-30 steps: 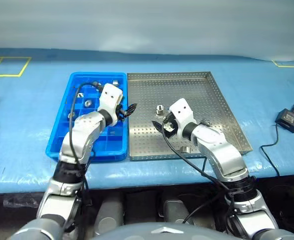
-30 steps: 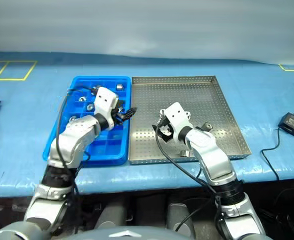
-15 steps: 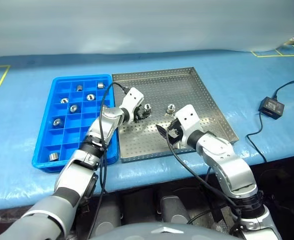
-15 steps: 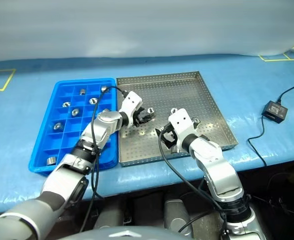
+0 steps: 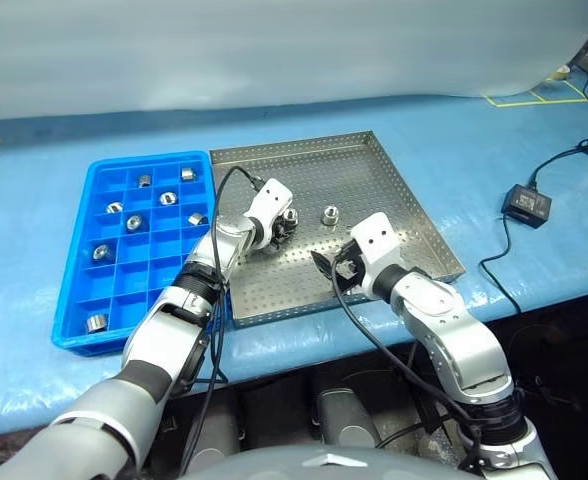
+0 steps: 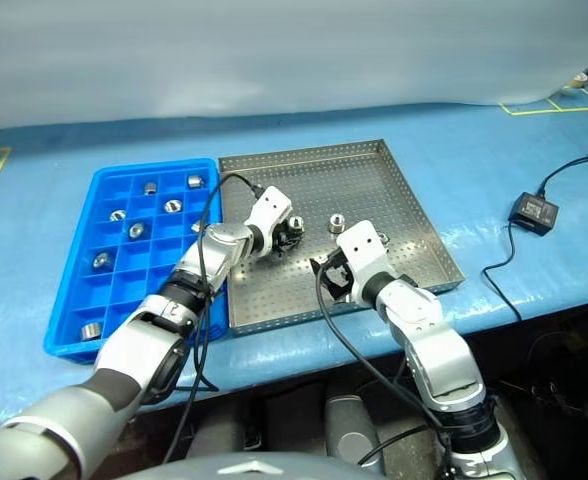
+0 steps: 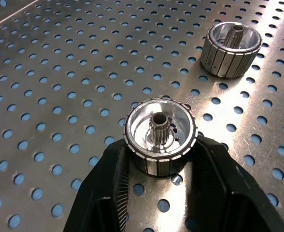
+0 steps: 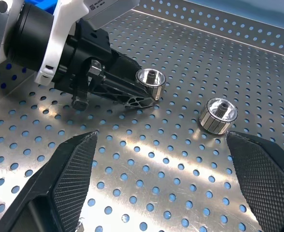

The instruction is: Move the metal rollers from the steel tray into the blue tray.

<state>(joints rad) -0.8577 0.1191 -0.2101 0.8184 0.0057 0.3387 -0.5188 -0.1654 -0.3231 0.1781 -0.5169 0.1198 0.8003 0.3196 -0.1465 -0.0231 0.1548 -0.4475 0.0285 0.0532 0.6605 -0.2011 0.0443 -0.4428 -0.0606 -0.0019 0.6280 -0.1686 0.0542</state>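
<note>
I see the left claw (image 7: 160,181) low on the steel tray (image 5: 394,190), its two black fingers (image 7: 108,188) set on either side of one metal roller (image 7: 160,135) and touching its ribbed wall, so it is clamped on that piece. The roller stands upright on the holed floor: a short shiny silver drum with fine vertical grooves round the side, a dished top, and a small toothed hub in the middle. A second roller (image 7: 231,48) of the same make stands at about 2 o'clock from the gripped one, apart from it and free.

From the head camera, the gripped roller (image 5: 288,217) sits near the tray's left-middle, and the free one (image 5: 329,214) is at 3 o'clock from it. The right claw (image 5: 336,272) hangs over the tray at roughly 5 o'clock from the free roller, its fingers (image 8: 69,179) spread wide and holding nothing.

The blue tray (image 5: 74,335) lies on the desk (image 5: 454,130) just beside the steel tray, at 9 o'clock from it. Several of its square pockets each hold a silver roller (image 5: 96,322), one per pocket, most of them in the far half and one near the close corner.
</note>
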